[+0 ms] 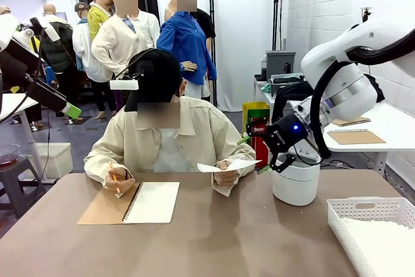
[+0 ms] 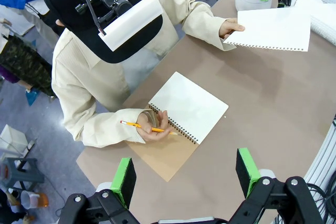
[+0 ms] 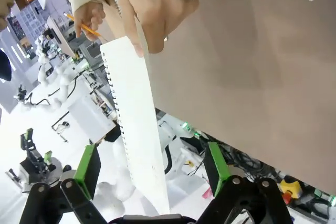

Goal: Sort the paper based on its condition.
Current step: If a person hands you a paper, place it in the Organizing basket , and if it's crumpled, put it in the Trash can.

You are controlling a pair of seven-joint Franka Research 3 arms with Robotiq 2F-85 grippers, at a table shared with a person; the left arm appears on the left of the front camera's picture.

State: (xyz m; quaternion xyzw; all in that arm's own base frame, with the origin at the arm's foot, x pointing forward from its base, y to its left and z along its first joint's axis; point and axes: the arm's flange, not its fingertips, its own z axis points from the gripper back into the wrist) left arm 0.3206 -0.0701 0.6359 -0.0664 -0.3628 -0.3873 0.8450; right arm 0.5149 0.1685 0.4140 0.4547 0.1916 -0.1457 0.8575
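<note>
The right end effector (image 3: 152, 167) is held open, green pads (image 3: 88, 167) spread wide; a flat paper sheet (image 3: 137, 129), pinched at its far corner by the person's hand (image 3: 157, 14), is seen between the pads, touched by neither, punched edge toward the left pad; its near tip is hard to make out against the bright background; bare tabletop (image 3: 252, 66) lies ahead to the right. The left end effector (image 2: 185, 174) is likewise open; the spiral notebook (image 2: 189, 106) is seen well ahead, bare tabletop beside it.
</note>
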